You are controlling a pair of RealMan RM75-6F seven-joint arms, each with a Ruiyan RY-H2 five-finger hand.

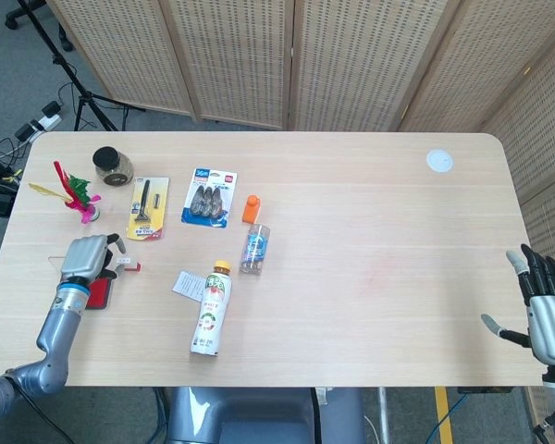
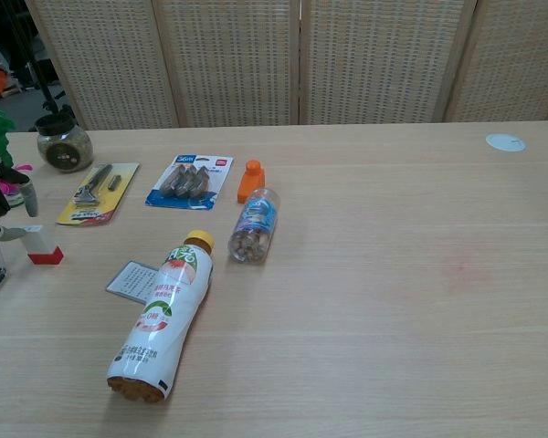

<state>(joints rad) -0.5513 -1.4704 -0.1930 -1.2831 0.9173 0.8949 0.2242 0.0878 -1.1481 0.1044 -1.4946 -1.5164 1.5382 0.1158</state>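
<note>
At about 8 o'clock on the tabletop [image 1: 370, 305], left hand [image 1: 85, 256] hovers with fingers loosely curled, holding nothing, its fingertips just beside the small red-and-white stamp block [image 1: 128, 265]; red ink pad [image 1: 96, 294] lies directly under the wrist. Right hand [image 1: 542, 304] sits off the tabletop edge at about 4 o'clock, fingers spread, nothing held. Lying juice bottle [image 1: 211, 308] is at 6 o'clock, well apart from both hands.
</note>
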